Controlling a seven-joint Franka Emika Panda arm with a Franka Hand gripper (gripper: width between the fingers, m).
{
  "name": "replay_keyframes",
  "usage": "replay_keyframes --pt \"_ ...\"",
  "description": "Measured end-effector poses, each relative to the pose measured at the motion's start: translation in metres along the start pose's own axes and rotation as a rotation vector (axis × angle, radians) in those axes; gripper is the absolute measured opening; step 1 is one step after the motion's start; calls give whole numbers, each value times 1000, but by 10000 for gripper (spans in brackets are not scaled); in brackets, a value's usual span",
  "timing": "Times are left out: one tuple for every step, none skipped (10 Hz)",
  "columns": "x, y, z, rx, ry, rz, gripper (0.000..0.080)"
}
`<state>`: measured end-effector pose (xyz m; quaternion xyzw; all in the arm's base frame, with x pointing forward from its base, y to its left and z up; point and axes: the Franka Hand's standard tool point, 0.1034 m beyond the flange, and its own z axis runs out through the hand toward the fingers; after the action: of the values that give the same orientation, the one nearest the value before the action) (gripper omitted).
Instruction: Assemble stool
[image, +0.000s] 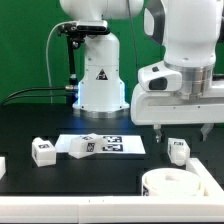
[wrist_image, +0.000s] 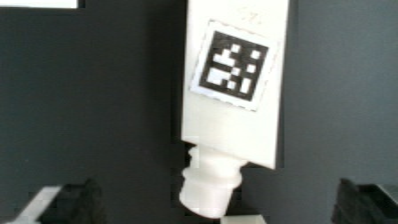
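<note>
A white stool leg (wrist_image: 231, 85) with a black-and-white tag lies on the black table, its screw peg (wrist_image: 208, 185) pointing toward my gripper (wrist_image: 217, 205). The gripper is open and empty, with one dark finger (wrist_image: 71, 200) on each side of the peg end, well apart from it. In the exterior view the gripper (image: 182, 132) hangs just above this leg (image: 178, 151). The round rimmed seat (image: 180, 186) lies at the front on the exterior view's right. Another leg (image: 43, 152) lies on the exterior view's left.
The marker board (image: 108, 145) lies flat at the table's middle, with a white part (image: 74, 147) at its left end. Another white piece (image: 2, 165) shows at the left edge. The robot base (image: 98, 75) stands behind.
</note>
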<state>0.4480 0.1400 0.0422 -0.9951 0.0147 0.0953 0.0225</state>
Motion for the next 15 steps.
replay_keyframes --pt "-8 -7 12 -2 13 8 649" --pt "-14 -10 26 -8 11 -3 649" --pt "-17 -11 34 -11 5 -2 649" --pt "-18 -13 36 -13 1 -5 649" --pt "-17 -12 36 -12 2 -18 649" --pt "-17 -11 36 -13 1 -32 555" --pt "-16 -9 35 -13 2 -53 372" --pt "-12 -2 31 -13 8 -99 372" --pt "-9 6 25 -14 12 -204 321" --pt "-4 15 19 -14 19 -323 321" --pt "-1 24 17 -13 23 -447 321" --pt "3 32 14 -14 35 -573 321" --pt "9 32 13 -25 78 -726 321" --pt "9 34 16 -34 103 -823 321" --pt "8 35 16 -32 91 -826 322"
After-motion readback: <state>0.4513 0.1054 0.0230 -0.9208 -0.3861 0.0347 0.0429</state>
